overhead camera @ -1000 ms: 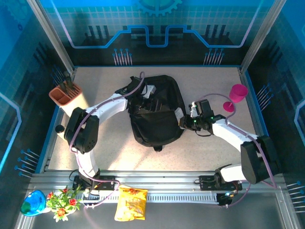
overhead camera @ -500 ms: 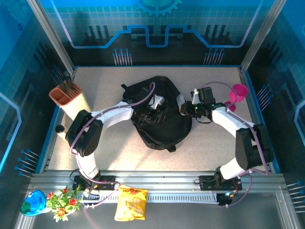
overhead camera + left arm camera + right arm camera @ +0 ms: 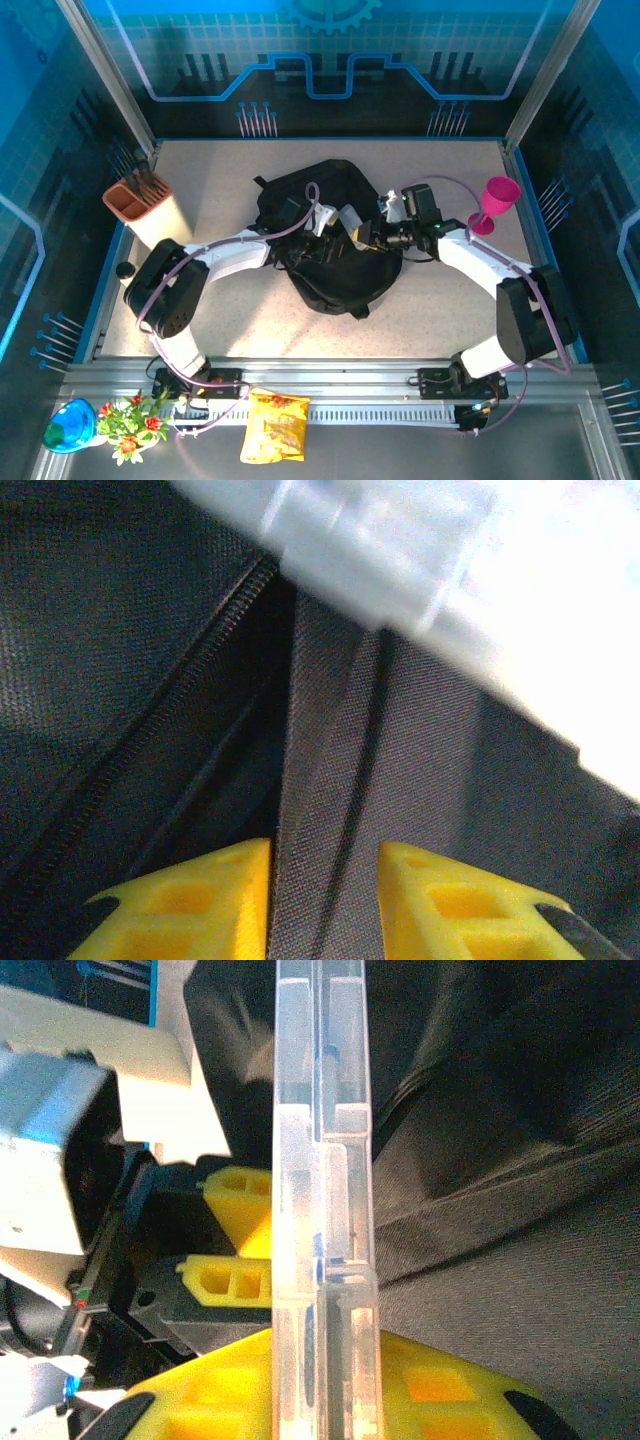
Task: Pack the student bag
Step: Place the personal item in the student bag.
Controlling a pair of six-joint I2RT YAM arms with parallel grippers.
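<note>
The student bag [image 3: 330, 265] is a black fabric backpack lying in the middle of the table. My left gripper [image 3: 325, 870] is partly open around a fold of the bag's fabric [image 3: 330, 780] beside a zipper, near the bag's top [image 3: 322, 222]. My right gripper [image 3: 322, 1360] is shut on a clear flat plastic case [image 3: 320, 1160], held edge-on over the bag [image 3: 500, 1260]. In the left wrist view the case [image 3: 420, 570] hangs close above the fabric between the open fingers. The right gripper [image 3: 370, 235] sits just right of the left one, whose yellow fingers [image 3: 235, 1280] show behind the case.
A pink goblet [image 3: 497, 200] stands at the right edge close to the right arm. An orange holder with pens [image 3: 138, 200] stands at the left. A yellow snack bag [image 3: 273, 425], flowers [image 3: 128, 420] and a blue bowl [image 3: 70, 425] lie off the table's front.
My left gripper moved a short way over the bag and lower and partly closed around the fabric. The right gripper carried the clear case leftwards over the bag. The bag changed shape.
</note>
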